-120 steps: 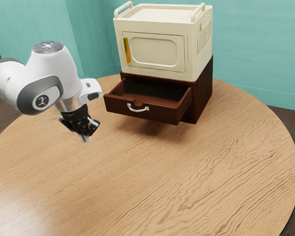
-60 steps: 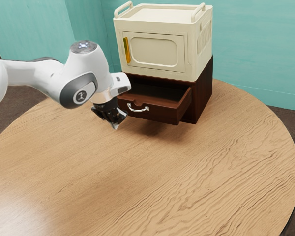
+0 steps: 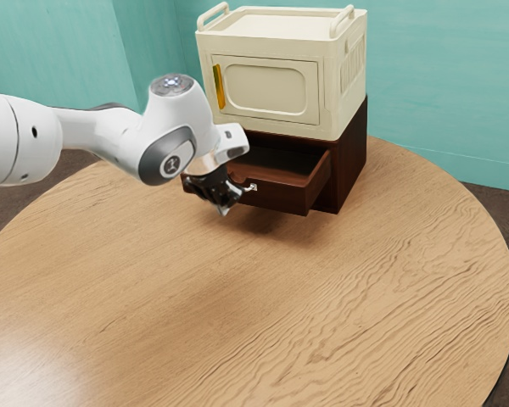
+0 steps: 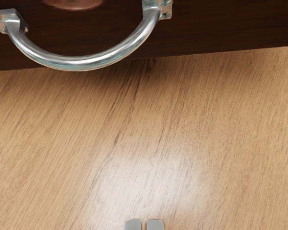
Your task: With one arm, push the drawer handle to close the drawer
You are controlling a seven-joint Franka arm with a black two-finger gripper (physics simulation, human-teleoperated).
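My gripper [image 3: 226, 209] is in front of the drawer's front, covering part of the metal handle, whose visible end [image 3: 253, 187] shows beside it. The dark brown drawer [image 3: 280, 196] stands pulled out of its cabinet [image 3: 351, 161]. In the wrist view the curved silver handle [image 4: 81, 63] arches out from the drawer front [image 4: 221, 28], and the gripper [image 4: 144, 225] has its two grey tips nearly together, nothing between them. A stretch of tabletop separates the tips from the handle in that view.
A cream box [image 3: 267, 85] with a yellow handle on its door sits on top of the cabinet. The round wooden table [image 3: 263, 314] extends in front of the drawer. Teal walls [image 3: 441, 93] rise behind.
My arm has moved toward the exterior view's right, bringing the gripper from away at the drawer's side to in front of its handle. The drawer stands where it was.
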